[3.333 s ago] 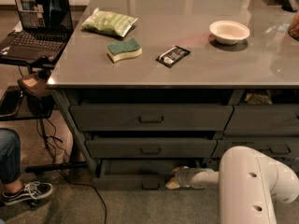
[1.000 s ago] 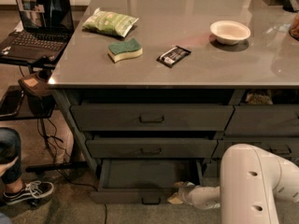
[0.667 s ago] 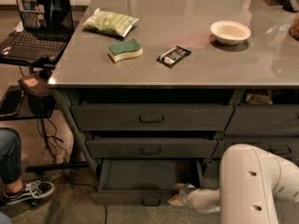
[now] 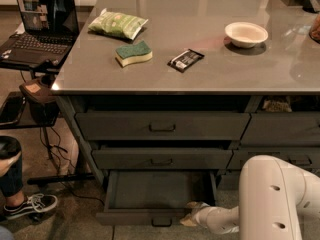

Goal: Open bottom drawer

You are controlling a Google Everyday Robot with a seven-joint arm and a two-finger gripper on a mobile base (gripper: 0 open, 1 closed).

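Note:
The bottom drawer (image 4: 150,191) of the left stack stands pulled out towards me. Its shallow dark tray is bare, and its slim front panel carries a small loop handle (image 4: 161,223) at the centre. My gripper (image 4: 190,215) is low near the floor, at the right end of that front panel, just right of the handle. The white arm (image 4: 272,199) reaches in from the lower right and hides the floor behind it.
The middle drawer (image 4: 161,159) and top drawer (image 4: 161,125) are shut above. The counter holds a bowl (image 4: 246,34), sponge (image 4: 133,53), green bag (image 4: 117,24) and dark wrapper (image 4: 185,60). A laptop (image 4: 40,29) stands left. A person's shoe (image 4: 30,204) and cables lie lower left.
The bottom drawer has slid out from nearly shut to well open, and my gripper has come towards me with its front panel. Over the last second little has moved.

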